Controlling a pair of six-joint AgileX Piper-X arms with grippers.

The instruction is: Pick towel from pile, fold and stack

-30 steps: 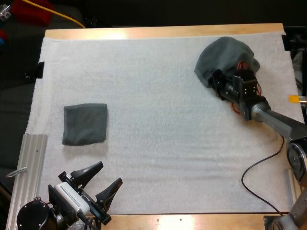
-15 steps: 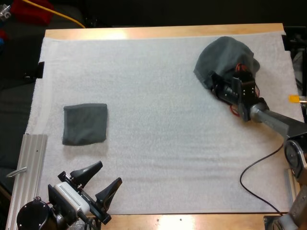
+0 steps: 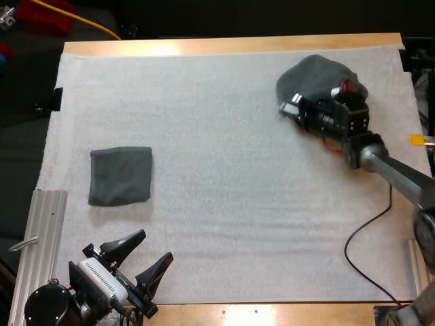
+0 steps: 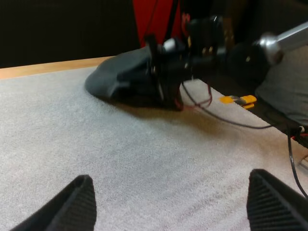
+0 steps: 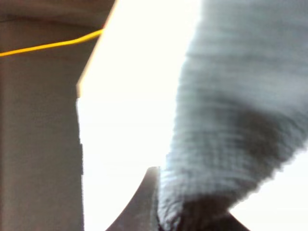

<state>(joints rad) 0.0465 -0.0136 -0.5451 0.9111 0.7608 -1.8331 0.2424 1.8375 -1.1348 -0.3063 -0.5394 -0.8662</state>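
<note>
At the far right of the white mat (image 3: 224, 170), the crumpled towel (image 3: 319, 71) lay heaped, with the right gripper (image 3: 293, 109) at its near-left edge. From above, its fingers were hard to tell from the dark cloth. The right wrist view was clearer: cloth bunched and nipped between the fingers (image 5: 140, 211). The high view also gave the folded towel (image 3: 120, 176), flat and square at the mat's left, well apart from the heap. The left gripper (image 3: 154, 246) hung over the mat's near-left corner, fingers spread wide, nothing between them. Its wrist view looked across bare mat to the heap and the right arm side-on, which hid part of the towel. A wooden table (image 3: 231, 46) edged the mat. A metal rail (image 3: 41, 238) lay at near left, a yellow cable (image 3: 81, 19) in the dark beyond.
</note>
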